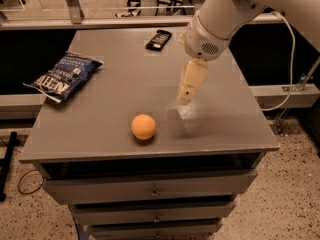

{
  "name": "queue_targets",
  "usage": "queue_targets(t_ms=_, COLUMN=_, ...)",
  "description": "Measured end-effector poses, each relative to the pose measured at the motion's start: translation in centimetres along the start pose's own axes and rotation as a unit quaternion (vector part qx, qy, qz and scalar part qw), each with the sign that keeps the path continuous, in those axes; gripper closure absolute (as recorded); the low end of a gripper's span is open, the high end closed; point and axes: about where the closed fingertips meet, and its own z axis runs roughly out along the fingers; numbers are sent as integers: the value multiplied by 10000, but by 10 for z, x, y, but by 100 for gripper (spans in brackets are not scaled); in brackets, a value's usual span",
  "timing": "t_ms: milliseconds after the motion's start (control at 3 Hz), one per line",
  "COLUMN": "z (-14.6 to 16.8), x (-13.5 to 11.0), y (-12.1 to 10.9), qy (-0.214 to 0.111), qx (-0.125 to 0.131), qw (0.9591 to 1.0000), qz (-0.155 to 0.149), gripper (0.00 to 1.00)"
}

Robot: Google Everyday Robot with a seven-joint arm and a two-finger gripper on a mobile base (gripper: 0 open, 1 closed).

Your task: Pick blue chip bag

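The blue chip bag, dark blue with white block lettering, lies flat at the left edge of the grey cabinet top. My gripper hangs from the white arm above the middle right of the top, well to the right of the bag and just up and right of the orange ball. Nothing shows in the gripper.
A small black flat packet lies at the back of the top, just left of the arm. The cabinet has drawers below its front edge. A white cable hangs at the right. Speckled floor surrounds the cabinet.
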Motion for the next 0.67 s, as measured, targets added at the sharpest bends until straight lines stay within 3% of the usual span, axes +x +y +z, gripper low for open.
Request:
queue_targets(t_ms=333, z=4, x=-9, y=-5, qy=-342, qx=75, qw=9994, qz=17, gripper=0)
queue_targets(t_ms=667, z=22, x=-37, y=-35, qy=-1100, qx=171, qw=9937, qz=88, gripper=0)
